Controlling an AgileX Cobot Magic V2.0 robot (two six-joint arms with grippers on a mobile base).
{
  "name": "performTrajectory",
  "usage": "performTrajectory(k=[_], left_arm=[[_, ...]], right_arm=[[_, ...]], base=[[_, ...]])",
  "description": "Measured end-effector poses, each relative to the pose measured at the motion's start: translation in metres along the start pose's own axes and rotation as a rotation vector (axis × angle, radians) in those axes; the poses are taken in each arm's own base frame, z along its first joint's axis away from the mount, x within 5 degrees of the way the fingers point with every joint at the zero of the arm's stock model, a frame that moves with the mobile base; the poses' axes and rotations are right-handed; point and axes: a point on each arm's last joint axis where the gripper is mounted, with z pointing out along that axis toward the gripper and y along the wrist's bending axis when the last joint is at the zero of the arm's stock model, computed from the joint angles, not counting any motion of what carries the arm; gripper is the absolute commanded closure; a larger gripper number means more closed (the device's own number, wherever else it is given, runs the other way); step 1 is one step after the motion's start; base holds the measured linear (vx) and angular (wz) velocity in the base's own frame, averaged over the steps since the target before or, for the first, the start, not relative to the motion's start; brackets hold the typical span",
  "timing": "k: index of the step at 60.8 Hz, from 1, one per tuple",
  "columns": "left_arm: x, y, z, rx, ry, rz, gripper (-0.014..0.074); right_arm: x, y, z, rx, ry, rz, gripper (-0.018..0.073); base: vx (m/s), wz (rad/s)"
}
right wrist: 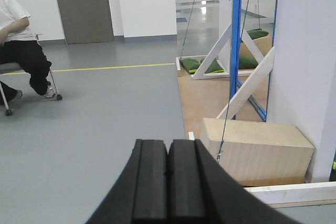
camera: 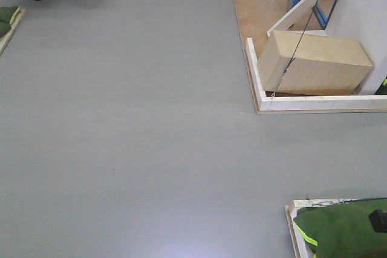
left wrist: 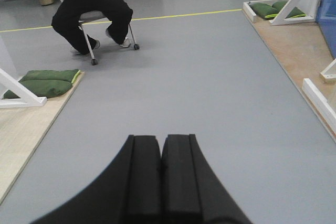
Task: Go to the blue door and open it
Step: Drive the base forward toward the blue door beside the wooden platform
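Right hand [right wrist: 169, 149] closed over grey floor [right wrist: 105, 129]; blue door [right wrist: 234, 51] ahead.

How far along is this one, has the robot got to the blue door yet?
Done: nothing on the door yet. In hand: the approach; the blue door shows edge-on ahead and to the right, beyond a wooden box, with grey floor in front. The left gripper and right gripper are shut and empty. Left: drive up to the door and open it.
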Motion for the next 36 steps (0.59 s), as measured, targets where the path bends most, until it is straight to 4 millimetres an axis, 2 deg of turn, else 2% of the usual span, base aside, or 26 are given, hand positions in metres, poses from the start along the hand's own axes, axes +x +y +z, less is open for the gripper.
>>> performTrajectory(k=[36], left_arm=[[0.0000, 0.0000, 0.0000, 0.000, 0.000, 0.000, 0.0526]], right_arm=[[-0.0001, 0.0000, 0.0000, 0.000, -0.001, 0.000, 0.0557]], base=[[0.13, -0.08]])
